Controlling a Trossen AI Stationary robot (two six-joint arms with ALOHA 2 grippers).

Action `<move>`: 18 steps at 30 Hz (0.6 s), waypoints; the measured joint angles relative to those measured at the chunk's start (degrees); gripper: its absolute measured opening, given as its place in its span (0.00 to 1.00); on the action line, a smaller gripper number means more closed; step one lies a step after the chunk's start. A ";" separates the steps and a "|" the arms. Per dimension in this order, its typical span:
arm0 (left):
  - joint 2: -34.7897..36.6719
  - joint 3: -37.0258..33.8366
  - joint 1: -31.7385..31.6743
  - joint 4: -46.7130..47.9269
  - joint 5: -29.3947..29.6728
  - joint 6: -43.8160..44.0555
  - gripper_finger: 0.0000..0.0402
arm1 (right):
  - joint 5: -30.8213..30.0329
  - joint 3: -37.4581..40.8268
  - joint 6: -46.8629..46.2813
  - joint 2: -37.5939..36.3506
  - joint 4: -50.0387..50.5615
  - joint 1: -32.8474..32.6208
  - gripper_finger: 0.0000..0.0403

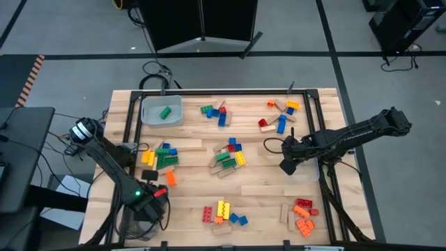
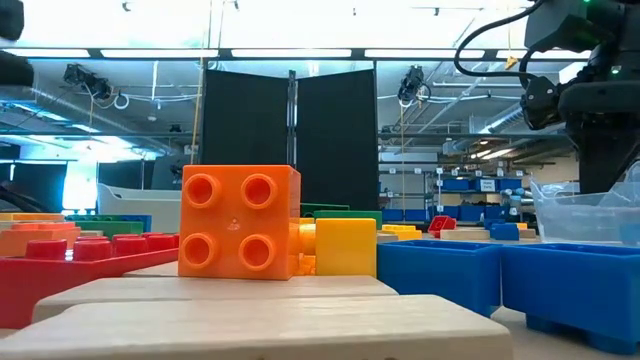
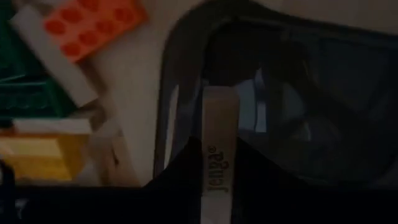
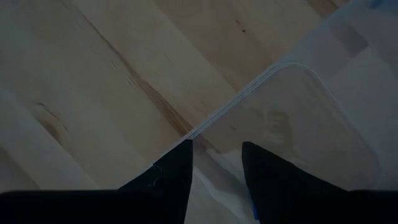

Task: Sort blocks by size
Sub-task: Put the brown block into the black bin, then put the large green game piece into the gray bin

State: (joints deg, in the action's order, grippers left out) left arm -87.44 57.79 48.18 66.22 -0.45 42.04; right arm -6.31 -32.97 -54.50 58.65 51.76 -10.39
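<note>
Right gripper (image 4: 216, 163) over clear bin's rim (image 4: 261, 78).

Your desk (image 1: 258, 199) is pale wood planking, matt, with grain and dark streaks clear in the right wrist view. Bricks are moulded plastic: the orange studded brick (image 2: 238, 222) up front in the low view is glossy and smooth, and so are the yellow brick (image 2: 346, 246) just beside it and the blue bricks (image 2: 500, 278) to its right. The wooden piece (image 3: 217, 162) in the left wrist view is plain unfinished tan wood with printed lettering. The bin (image 3: 292, 87) behind that piece is smooth grey plastic. The clear bin (image 4: 298, 118) is thin transparent plastic, slightly hazy. The right gripper (image 4: 216, 180) is matt black.
</note>
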 joint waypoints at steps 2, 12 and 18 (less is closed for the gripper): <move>0.00 -1.64 0.00 -2.65 -0.57 -1.20 0.16 | 0.00 0.00 0.00 0.00 -0.08 0.00 0.38; 0.00 -3.44 -0.02 -4.14 -0.68 0.13 0.28 | 0.00 0.00 -2.53 0.00 -0.08 0.00 0.38; 0.00 -3.23 -0.02 -4.05 -0.70 0.39 0.27 | 0.00 0.00 -2.99 0.00 -0.08 0.00 0.38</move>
State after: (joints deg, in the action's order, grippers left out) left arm -87.44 54.56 48.16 62.18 -1.15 42.44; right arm -6.31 -32.97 -57.49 58.65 51.68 -10.39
